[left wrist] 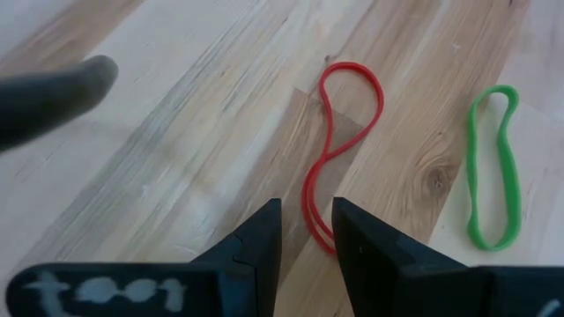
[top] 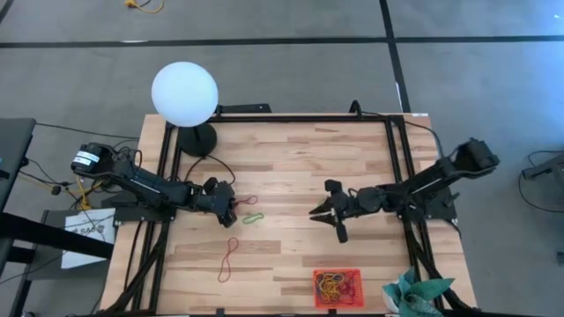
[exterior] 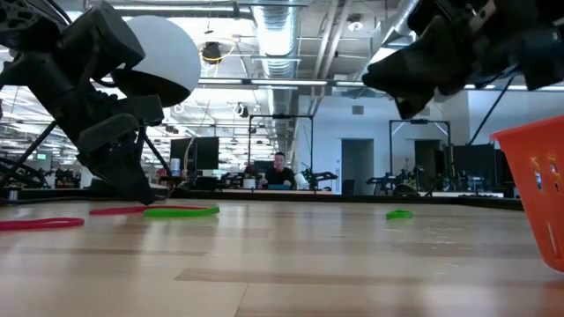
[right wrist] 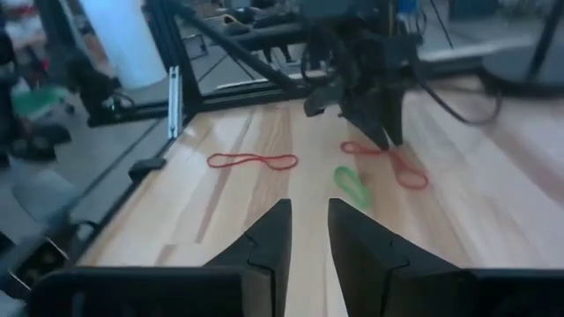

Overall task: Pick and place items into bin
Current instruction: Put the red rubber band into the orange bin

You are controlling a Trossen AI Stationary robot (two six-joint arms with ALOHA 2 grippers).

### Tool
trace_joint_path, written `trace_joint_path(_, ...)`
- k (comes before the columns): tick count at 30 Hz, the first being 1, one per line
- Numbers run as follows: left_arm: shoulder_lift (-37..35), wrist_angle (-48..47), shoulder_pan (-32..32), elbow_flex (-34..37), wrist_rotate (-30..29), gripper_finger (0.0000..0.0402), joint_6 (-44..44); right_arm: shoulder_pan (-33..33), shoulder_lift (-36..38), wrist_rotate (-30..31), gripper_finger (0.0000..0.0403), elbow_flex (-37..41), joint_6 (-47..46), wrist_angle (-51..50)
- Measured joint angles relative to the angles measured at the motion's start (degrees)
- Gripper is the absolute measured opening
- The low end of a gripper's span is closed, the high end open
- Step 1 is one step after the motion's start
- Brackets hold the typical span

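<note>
Left wrist view: red band (left wrist: 339, 150) runs lengthwise away from left gripper (left wrist: 306, 231).

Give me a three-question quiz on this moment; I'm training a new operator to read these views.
1. True or false: the bin already holds bands.
2. Which gripper is nearest the twisted red band? A) left gripper B) right gripper
3. What colour is the band lying beside that red one?

Key: 1 true; 2 A; 3 green.
</note>
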State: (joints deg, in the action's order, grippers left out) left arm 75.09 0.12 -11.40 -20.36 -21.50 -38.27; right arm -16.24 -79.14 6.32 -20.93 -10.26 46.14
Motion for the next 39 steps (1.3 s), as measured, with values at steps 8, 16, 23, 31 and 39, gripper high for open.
trace_joint_path(8, 0.01, -0.15, -0.01, 0.0, -0.28, 0.0091, -0.48, 0.33, -11.09, -0.03, 0.0071, -0.07, 4.31, 12.83)
trace_joint_path(16, 0.02, 0.3, -0.02, 0.0, -0.52, 0.0091, -0.55, 3.1, -14.0, 0.25, 0.0071, -5.06, 7.58, 12.81)
trace_joint_path(23, 0.02, 1.11, 0.2, 0.0, -2.43, 0.0091, -0.25, 5.7, -13.98, 6.03, 0.0071, -7.63, 5.81, 12.55)
trace_joint_path(31, 0.04, 5.55, 0.23, 0.0, -3.45, 0.0091, 1.17, 6.61, -13.98, 5.94, 0.0071, -7.65, 5.78, 9.83)
trace_joint_path(39, 0.04, 10.37, 5.68, -3.59, 2.71, 0.0091, 8.39, 8.61, -13.98, 5.78, 0.0071, -7.65, 6.21, 9.64)
